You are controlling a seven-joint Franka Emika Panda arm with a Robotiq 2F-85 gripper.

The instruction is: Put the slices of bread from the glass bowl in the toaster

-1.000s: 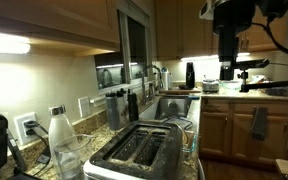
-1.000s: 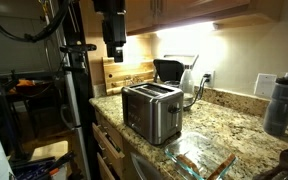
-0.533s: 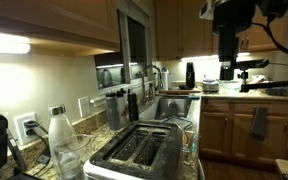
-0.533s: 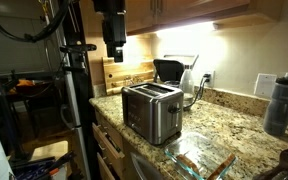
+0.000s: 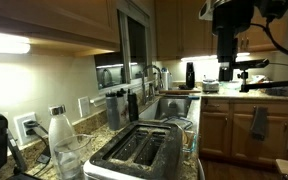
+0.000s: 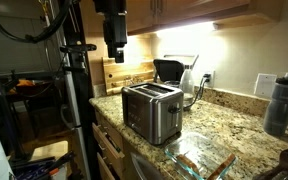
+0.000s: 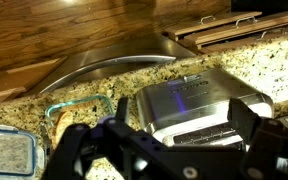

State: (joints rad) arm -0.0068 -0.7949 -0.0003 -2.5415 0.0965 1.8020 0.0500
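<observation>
The silver toaster [image 5: 139, 150] [image 6: 152, 111] [image 7: 199, 103] stands on the granite counter with its two dark slots facing up. Beside it sits the glass bowl [image 6: 202, 160] [image 7: 81, 108], and tan slices of bread [image 6: 196, 158] [image 7: 62, 126] lie inside it. My gripper [image 5: 227, 52] [image 6: 115, 46] [image 7: 181, 115] hangs high above the counter, open, with nothing between its fingers. In the wrist view the toaster shows between the two black fingers [image 7: 122, 111], and the bowl lies off to the left.
A black coffee maker [image 6: 168, 70] and wooden cutting boards [image 6: 130, 75] stand behind the toaster. A white-topped bottle [image 5: 59, 130] and a drinking glass [image 5: 70, 158] stand near the wall, beyond them a sink [image 5: 174, 106]. A dark bottle [image 6: 276, 104] stands at the far right.
</observation>
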